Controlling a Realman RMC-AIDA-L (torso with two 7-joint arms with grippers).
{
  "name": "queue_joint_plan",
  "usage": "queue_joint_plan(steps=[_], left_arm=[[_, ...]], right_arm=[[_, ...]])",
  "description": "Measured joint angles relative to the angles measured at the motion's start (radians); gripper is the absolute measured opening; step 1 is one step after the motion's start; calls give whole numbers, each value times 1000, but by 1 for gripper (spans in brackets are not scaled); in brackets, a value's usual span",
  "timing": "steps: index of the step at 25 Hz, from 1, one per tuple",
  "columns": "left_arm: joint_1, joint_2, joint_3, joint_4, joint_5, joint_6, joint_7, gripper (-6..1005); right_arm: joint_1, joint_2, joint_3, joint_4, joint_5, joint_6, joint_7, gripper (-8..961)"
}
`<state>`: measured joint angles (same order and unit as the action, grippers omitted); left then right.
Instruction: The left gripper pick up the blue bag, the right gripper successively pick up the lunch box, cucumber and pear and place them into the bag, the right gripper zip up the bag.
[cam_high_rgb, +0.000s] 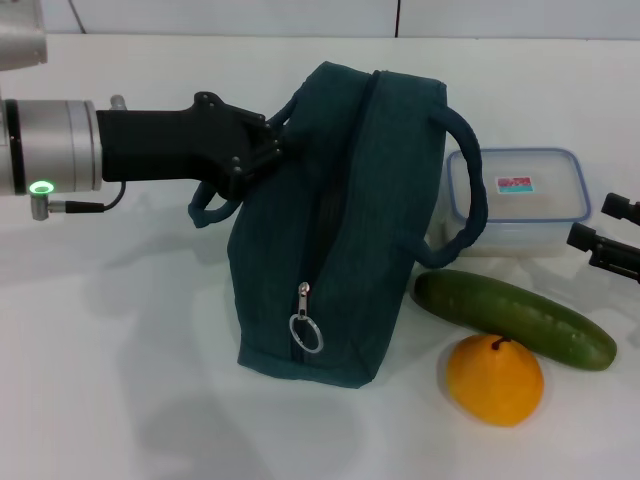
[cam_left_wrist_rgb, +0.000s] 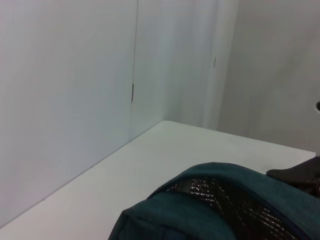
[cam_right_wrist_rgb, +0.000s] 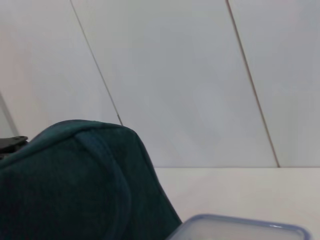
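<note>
Now the left gripper (cam_high_rgb: 268, 150) pinches the blue bag (cam_high_rgb: 340, 230) at its 10 o'clock side, jaws squeezed tight on the side fabric. The right gripper (cam_high_rgb: 608, 235), at 3 o'clock, has its jaws wide apart.

The left wrist view shows the top of the blue bag (cam_left_wrist_rgb: 210, 205) close to the camera, its teal fabric edge folded open so a strip of shiny, crinkled foil lining (cam_left_wrist_rgb: 225, 197) shows inside. Beyond it the white tabletop (cam_left_wrist_rgb: 150, 165) runs to pale wall panels (cam_left_wrist_rgb: 65, 100). A dark part of the mechanism (cam_left_wrist_rgb: 297, 176) sits against the bag's edge.
</note>
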<state>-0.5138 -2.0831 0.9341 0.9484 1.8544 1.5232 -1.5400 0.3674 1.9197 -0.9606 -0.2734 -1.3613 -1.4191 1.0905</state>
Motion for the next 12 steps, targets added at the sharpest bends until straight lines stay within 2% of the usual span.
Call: queue_joint_plan(steps=[7, 12], left_arm=[[0, 0, 0, 1, 0, 0, 0, 44], [-4, 0, 0, -1, 0, 0, 1, 44]], right_arm=[[-36, 1, -8, -60, -16, -109, -7, 870], [0, 1, -12, -59, -109, -109, 0, 870]])
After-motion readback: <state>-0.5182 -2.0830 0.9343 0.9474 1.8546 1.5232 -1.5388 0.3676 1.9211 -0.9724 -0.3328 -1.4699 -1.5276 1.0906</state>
